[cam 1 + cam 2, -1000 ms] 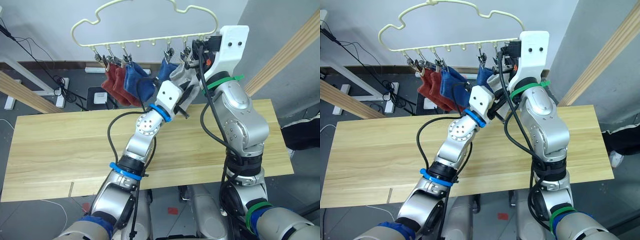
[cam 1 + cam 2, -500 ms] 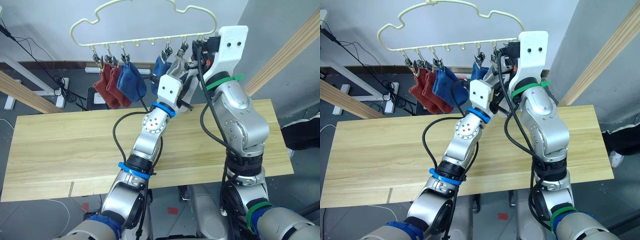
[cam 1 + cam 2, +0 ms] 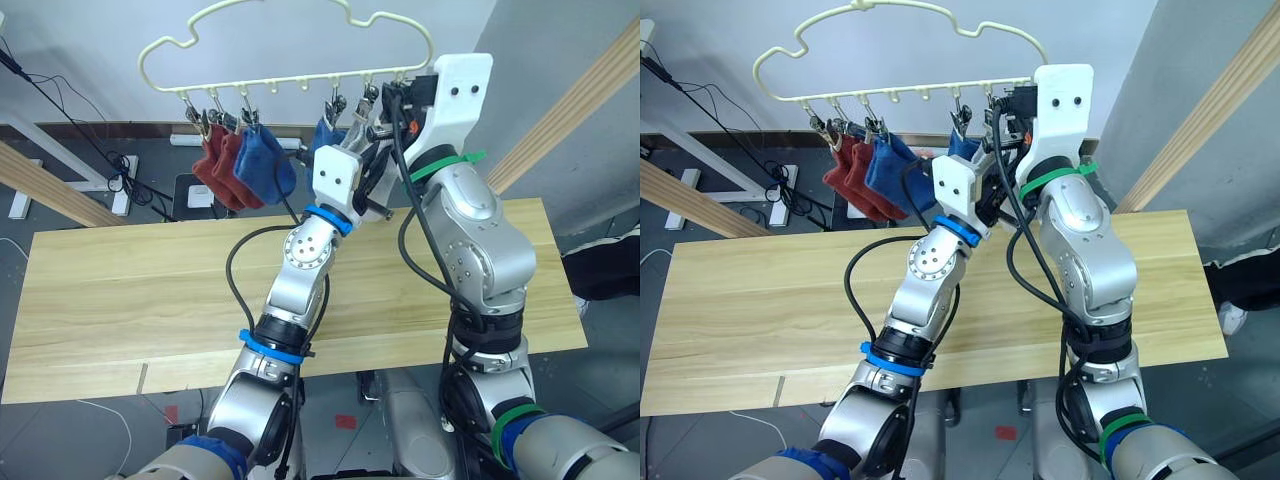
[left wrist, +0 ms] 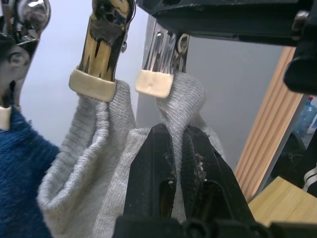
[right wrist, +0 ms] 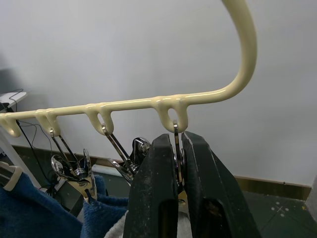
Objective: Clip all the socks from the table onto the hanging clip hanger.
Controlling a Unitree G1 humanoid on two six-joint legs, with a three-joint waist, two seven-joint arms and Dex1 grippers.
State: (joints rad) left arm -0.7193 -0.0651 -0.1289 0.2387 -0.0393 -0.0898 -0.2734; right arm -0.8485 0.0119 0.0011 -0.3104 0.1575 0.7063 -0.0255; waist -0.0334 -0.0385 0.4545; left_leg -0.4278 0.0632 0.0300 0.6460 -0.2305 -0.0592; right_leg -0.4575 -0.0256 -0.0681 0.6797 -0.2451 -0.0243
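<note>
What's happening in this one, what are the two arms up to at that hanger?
The robot is clipping the last light grey sock onto the clip hanger. Its left gripper pinches the sock just below the end clip, while the right gripper is shut on that clip's wire under the hanger bar. Two red socks, two blue ones and another grey sock already hang there. No socks lie on the table.
</note>
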